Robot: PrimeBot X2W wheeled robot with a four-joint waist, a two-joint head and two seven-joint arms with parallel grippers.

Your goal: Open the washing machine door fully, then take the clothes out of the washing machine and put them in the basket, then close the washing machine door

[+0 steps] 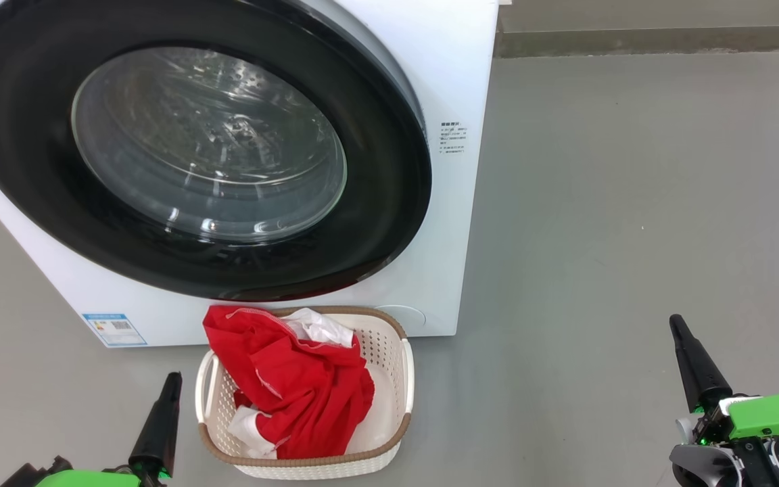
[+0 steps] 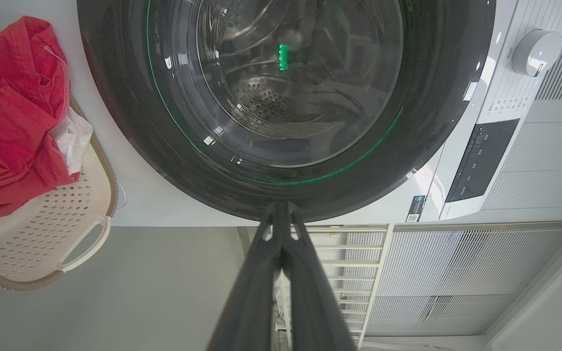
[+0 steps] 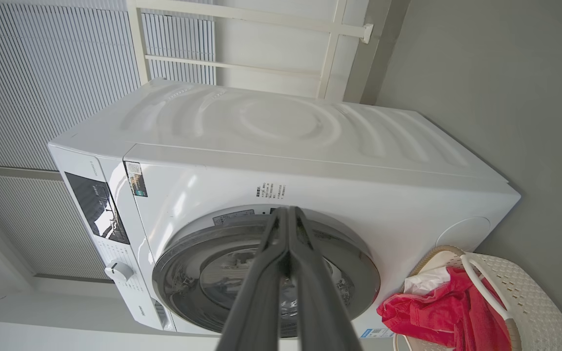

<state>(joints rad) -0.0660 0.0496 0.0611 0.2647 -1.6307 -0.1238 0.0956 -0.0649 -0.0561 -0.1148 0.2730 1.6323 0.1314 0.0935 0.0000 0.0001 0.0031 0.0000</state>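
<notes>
Looking down from the head: washing machine (image 1: 443, 81) at upper left, washing machine door (image 1: 376, 223) shut flush against its front, glass bowl showing bare steel drum behind. Basket (image 1: 389, 352) standing on the grey floor (image 1: 599, 203) right against the machine's front, just below the door, with the clothes (image 1: 295, 385) heaped inside, red folds spilling over the rim nearest the machine. Left claw (image 1: 173, 379) held low in front of the machine, just beside the basket, under the blue label, fingers pressed together, holding nothing, pointing up toward the machine. Right claw (image 1: 677, 325) well apart, out past the machine's side edge over bare floor, likewise closed and empty, tilted slightly, green wrist housing (image 1: 775, 412) behind it.

Along the left wrist: wrist rolled, machine lying sideways in the picture, two dark fingers closed tip to tip, aimed at the door's black rim without touching it; basket and clothes off to one side, control knob (image 2: 537, 51) to the other.

Along the right wrist: wrist rolled the opposite way, whole machine seen from farther back, fingers shut together and aimed at the door's edge; basket with clothes at the machine's foot.
</notes>
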